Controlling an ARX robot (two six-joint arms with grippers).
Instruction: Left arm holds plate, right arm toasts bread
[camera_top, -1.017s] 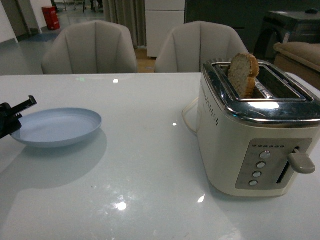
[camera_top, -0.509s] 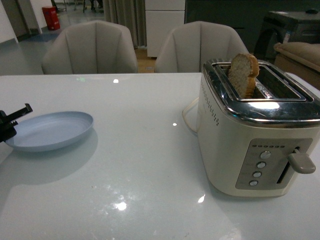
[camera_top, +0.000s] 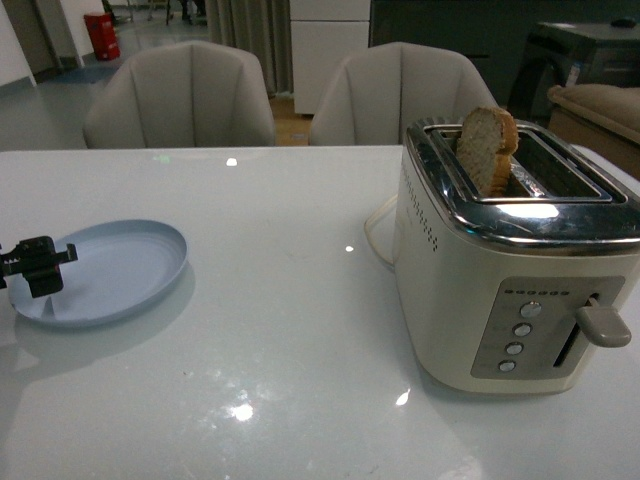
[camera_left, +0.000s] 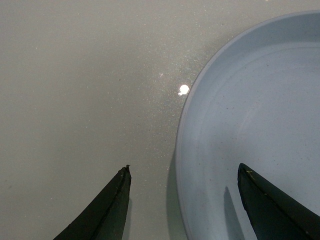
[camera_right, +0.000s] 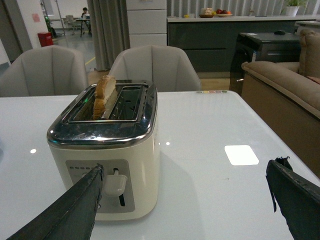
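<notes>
1. The toaster (camera_top: 515, 250), cream with a chrome top, stood nearest on the white table (camera_top: 280, 330), its lever (camera_top: 602, 325) on the front face beside a column of buttons.
2. The bread (camera_top: 487, 148) stood upright in the toaster's slot, its rounded top well above the chrome.
3. Right arm gripper (camera_right: 185, 200): jaws spread wide, nothing between them, facing the toaster's lever side from a little way off; the bread (camera_right: 104, 95) showed in the slot.
4. The plate (camera_top: 110, 270) lay well apart from the toaster, across bare table.
5. Left arm gripper (camera_left: 185, 200): open, fingers straddling the plate's rim (camera_left: 179, 150), one fingertip (camera_left: 265, 200) over the plate, the other over the table.
6. Two pale chairs (camera_top: 180, 95) stood beyond the toaster, past the table's far edge.
</notes>
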